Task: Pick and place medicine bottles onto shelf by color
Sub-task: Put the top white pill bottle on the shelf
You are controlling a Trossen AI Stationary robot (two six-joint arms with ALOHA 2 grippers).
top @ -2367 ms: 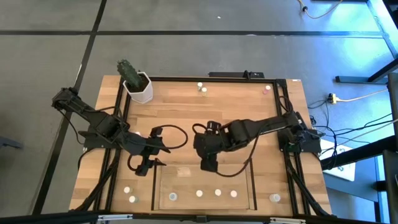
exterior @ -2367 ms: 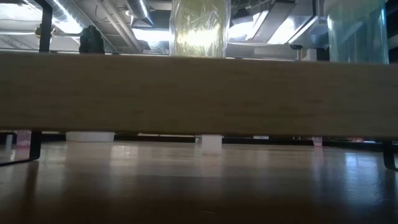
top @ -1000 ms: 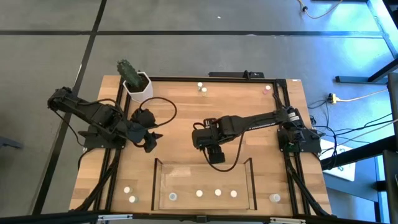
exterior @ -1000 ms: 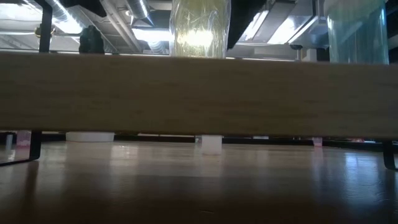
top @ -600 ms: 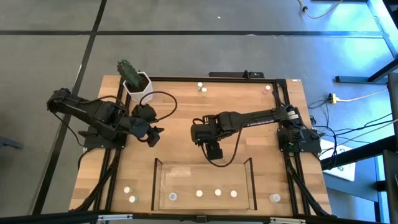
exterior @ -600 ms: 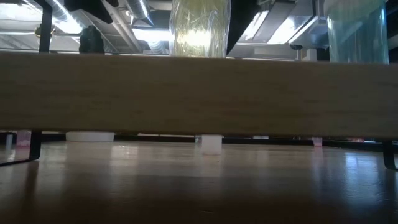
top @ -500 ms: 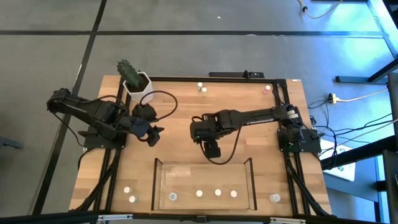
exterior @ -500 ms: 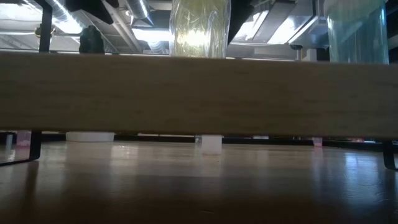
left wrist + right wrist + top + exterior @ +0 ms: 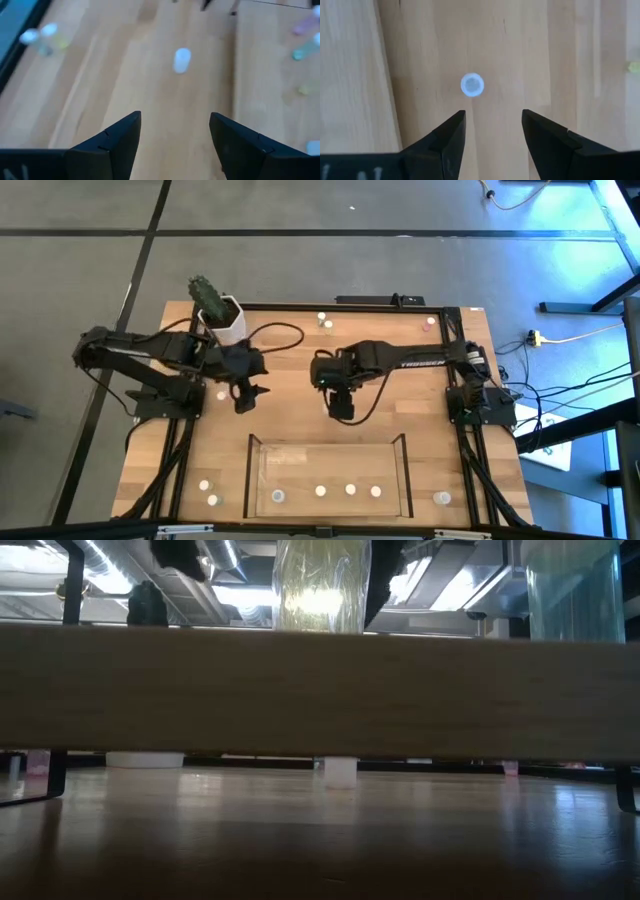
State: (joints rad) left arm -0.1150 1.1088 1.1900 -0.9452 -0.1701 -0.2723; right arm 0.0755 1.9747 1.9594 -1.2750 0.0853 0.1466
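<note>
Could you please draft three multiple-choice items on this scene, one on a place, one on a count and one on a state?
1. Where does the cactus pot stand?
A. at the table's far left corner
B. inside the shelf
C. at the near right corner

2. How many bottles stand inside the shelf?
A. none
B. four
C. nine

3. How is the right end effector?
A. shut on a bottle
B. open and empty
C. out of view

Answers:
1 A: the high view shows it at that corner.
2 B: four pale caps line the shelf's near side.
3 B: its fingers stand apart over bare wood, with a bottle ahead.
</note>
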